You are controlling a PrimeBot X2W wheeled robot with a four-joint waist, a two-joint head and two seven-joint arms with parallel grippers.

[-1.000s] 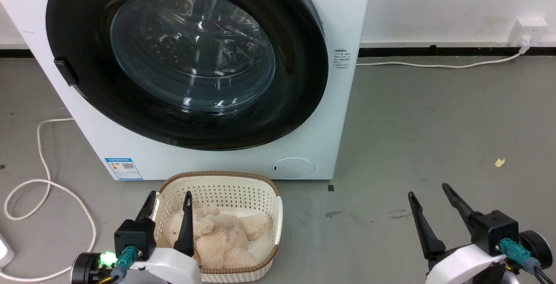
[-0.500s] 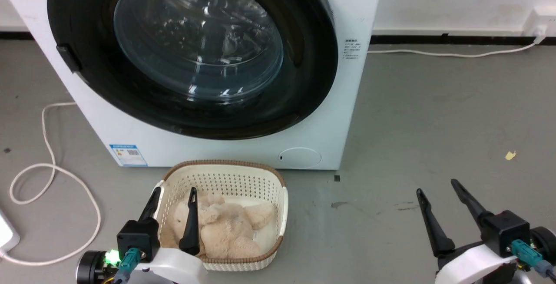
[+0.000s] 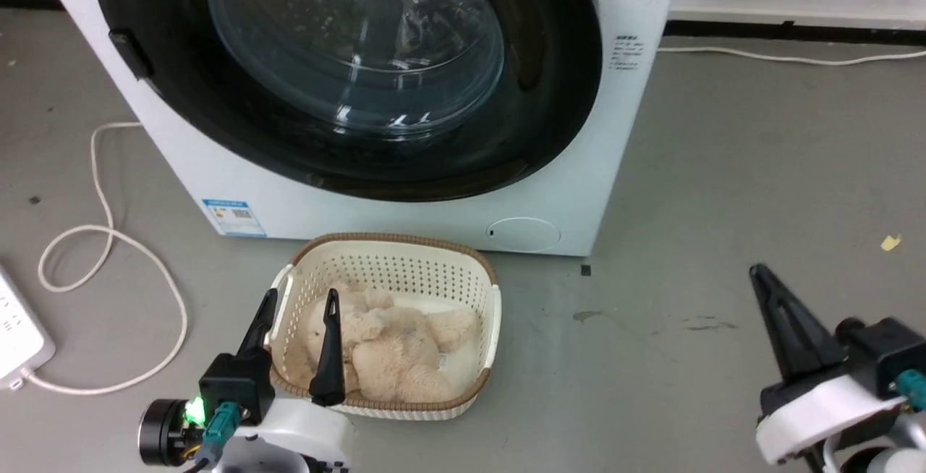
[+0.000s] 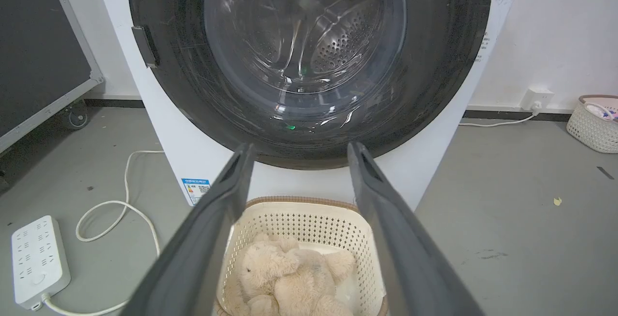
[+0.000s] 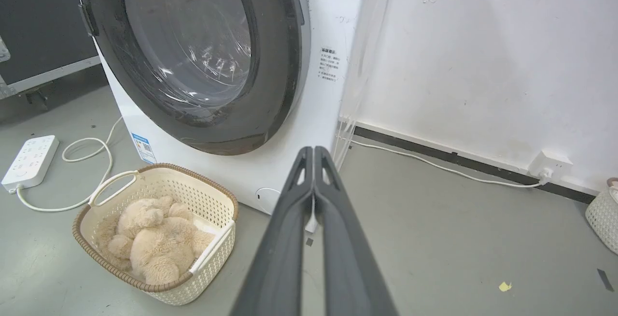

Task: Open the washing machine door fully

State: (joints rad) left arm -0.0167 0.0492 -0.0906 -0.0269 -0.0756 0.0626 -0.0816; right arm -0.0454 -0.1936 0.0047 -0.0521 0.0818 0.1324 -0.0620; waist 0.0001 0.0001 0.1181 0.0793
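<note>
Glossy black door (image 3: 354, 46): shut flat on the washing machine (image 3: 622, 155), at 12 o'clock in the head view, covering most of its white front.
Rim, left: a small black tab (image 3: 130, 53) at 9 o'clock laps onto the white front; I take it for the hinge, though I cannot be sure.
Centre: the bulging clear glass (image 4: 304, 40) is slick and breakable, with nothing on it to grip.
Rim, right: a dark recess (image 3: 527, 61) sits at 3 o'clock, probably the pull pocket and the best place to hook a finger.
Handling: likely heavy and stiff, held by a latch and then swinging in an arc, so the pull should follow that arc.
Left gripper (image 3: 302, 298): at 7 o'clock, jaws spread wide and empty, hovering over the cream basket (image 3: 405, 247) with a plush toy (image 3: 391, 350) inside.
Right gripper (image 3: 758, 272): at 4 o'clock, fingers pressed together on nothing, well apart from the door.
Floor (image 3: 723, 169): smooth grey, scuffed and faintly stained, with a power strip (image 3: 18, 328) and a looping cord (image 3: 108, 241) at 8 o'clock and a yellow scrap (image 3: 890, 243) at 3 o'clock.
Room: a white wall (image 5: 458, 64) stands just right of the machine, with a socket (image 5: 550, 164) low down.
</note>
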